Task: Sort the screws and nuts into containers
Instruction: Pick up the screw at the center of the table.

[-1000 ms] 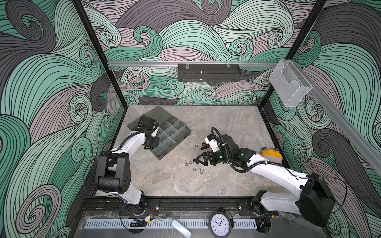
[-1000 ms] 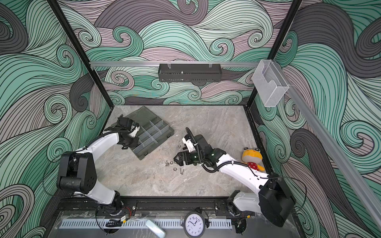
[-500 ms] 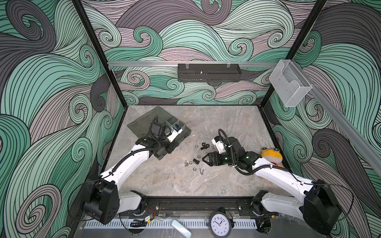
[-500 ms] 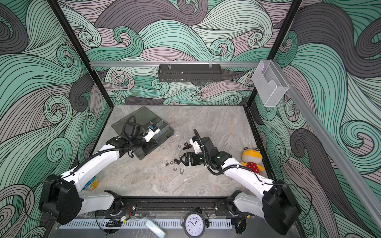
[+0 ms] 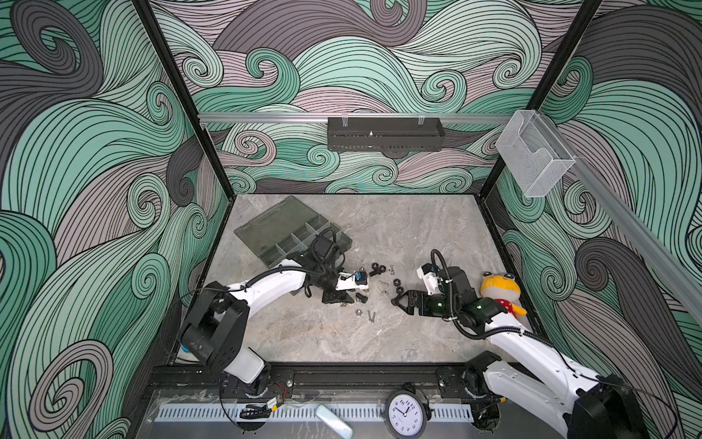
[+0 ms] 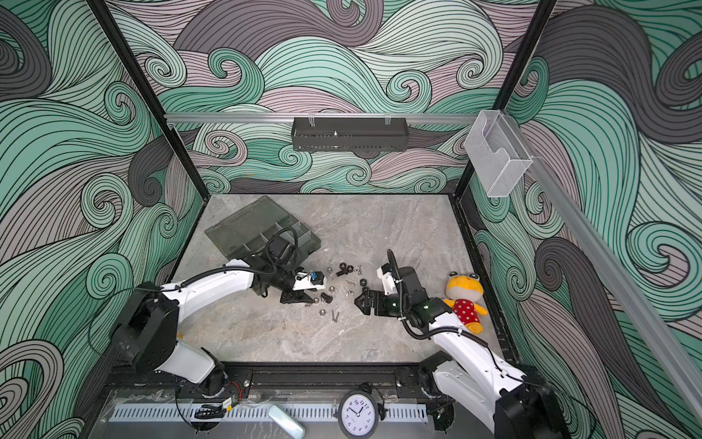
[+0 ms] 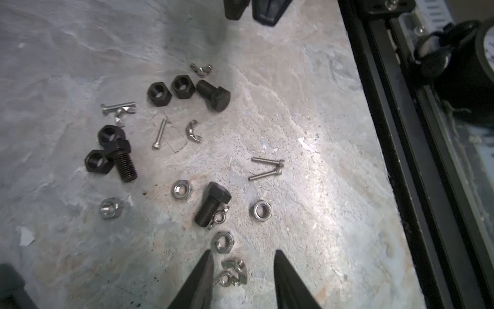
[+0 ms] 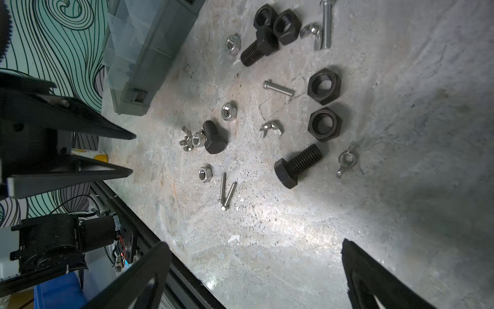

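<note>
My left gripper [image 7: 242, 267], jaws part-spread and empty, hovers well above two small silver wing nuts [image 7: 232, 271] on the grey stone table [image 7: 334, 214]. My right gripper [image 8: 255, 243] gapes wide. Stubby black bolts [image 7: 212, 206] and thin silver screws [image 7: 267, 161] lie loose near the smoky translucent plastic organiser box [image 5: 283, 232]. Closing here would pinch neither nut.

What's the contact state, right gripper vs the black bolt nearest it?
Apart. Right wrist view: right gripper open, bare table between its fingertips and the black bolt.
</note>
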Controlling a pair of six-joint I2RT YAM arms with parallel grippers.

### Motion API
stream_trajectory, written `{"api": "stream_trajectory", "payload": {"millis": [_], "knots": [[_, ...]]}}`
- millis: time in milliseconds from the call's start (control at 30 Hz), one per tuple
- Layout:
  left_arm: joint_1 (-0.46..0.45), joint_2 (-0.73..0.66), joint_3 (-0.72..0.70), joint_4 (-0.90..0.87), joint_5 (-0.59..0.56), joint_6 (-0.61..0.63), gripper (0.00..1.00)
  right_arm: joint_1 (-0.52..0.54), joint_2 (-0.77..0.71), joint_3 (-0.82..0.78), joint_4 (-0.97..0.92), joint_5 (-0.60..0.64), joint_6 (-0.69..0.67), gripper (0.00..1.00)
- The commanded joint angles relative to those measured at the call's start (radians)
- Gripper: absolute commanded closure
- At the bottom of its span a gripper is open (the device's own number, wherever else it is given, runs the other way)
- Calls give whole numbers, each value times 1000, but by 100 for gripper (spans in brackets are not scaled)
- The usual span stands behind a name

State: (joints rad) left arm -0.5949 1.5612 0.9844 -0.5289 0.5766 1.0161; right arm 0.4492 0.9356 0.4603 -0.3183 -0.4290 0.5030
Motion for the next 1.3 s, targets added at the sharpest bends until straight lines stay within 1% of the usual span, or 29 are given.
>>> {"api": "stream_trajectory", "payload": {"millis": [0,167,333,567,833,1067,1267], "knots": [[-20,65,70,-59,2,156,59,-4,-33,9,-14,-31,-5,0],[-43,174,146,-60,-55,151,64,-4,-55,17,-36,-42,-39,0],[-68,248,190,-27,-119,131,64,-3,-66,6,-36,-76,-46,0],[-76,315,225,-7,-176,117,64,-3,-61,9,-36,-68,-52,1],[-85,375,278,-40,-264,90,64,-3,-37,9,-31,-69,-55,0],[-96,387,281,-60,-240,112,65,-3,-24,10,-24,-65,-56,1],[-108,372,267,-62,-228,124,63,-2,-19,8,-19,-66,-52,0]]}}
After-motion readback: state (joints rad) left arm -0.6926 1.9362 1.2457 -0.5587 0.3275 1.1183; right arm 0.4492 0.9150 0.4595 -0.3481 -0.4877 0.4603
